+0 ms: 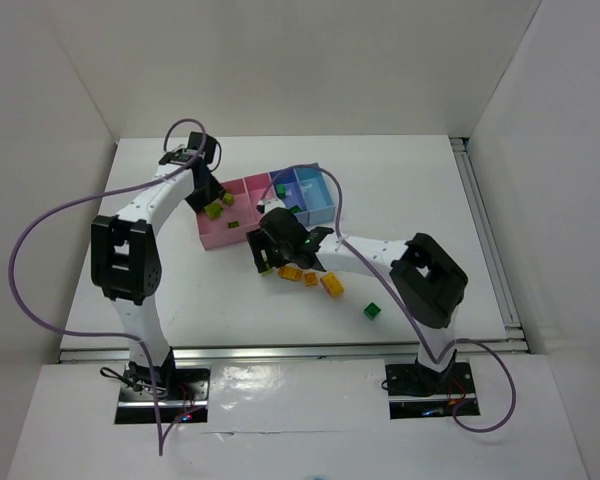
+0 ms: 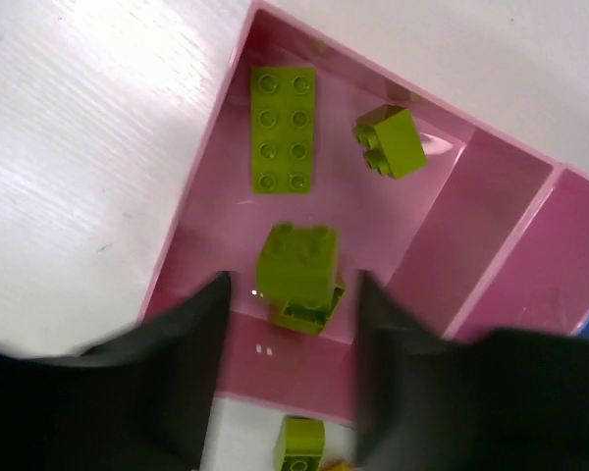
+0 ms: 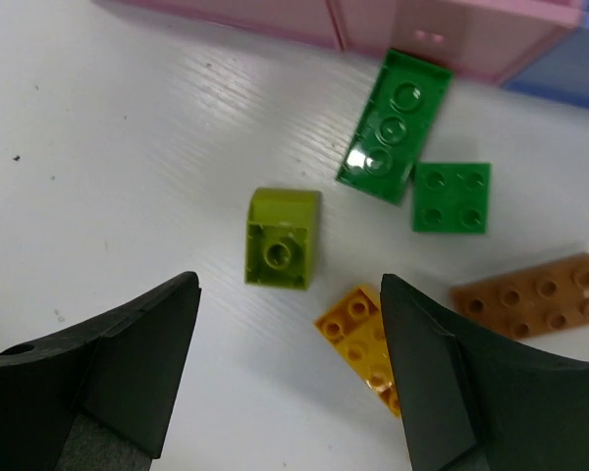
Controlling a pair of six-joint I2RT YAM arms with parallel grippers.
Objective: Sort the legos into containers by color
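My left jaws [image 2: 293, 287] hang spread over the first pink bin [image 2: 208, 186] and grip nothing. Two lime bricks show in the gap between them, clear of both fingers. A long lime brick [image 2: 283, 128] and a tilted small one [image 2: 391, 142] rest further ahead on the bin floor.

My right jaws [image 3: 289, 292] are spread and empty too, low over the table. A stray lime brick [image 3: 283, 238] lies on its side just ahead of the gap, hollow face up.

The danger I see is the yellow-orange brick [image 3: 365, 339], which sits almost against that lime one, just inside my finger on the side of the brown-orange plate [image 3: 530, 294]. If I drop straight down, that finger may land on it, or sweep it in so I clamp two colours together. The lime brick is also turned a little, so an off-square pinch could spin it away toward the dark green bricks [image 3: 393, 128].

On the left, lifting carelessly could snag the bin's near wall and drag the whole row.
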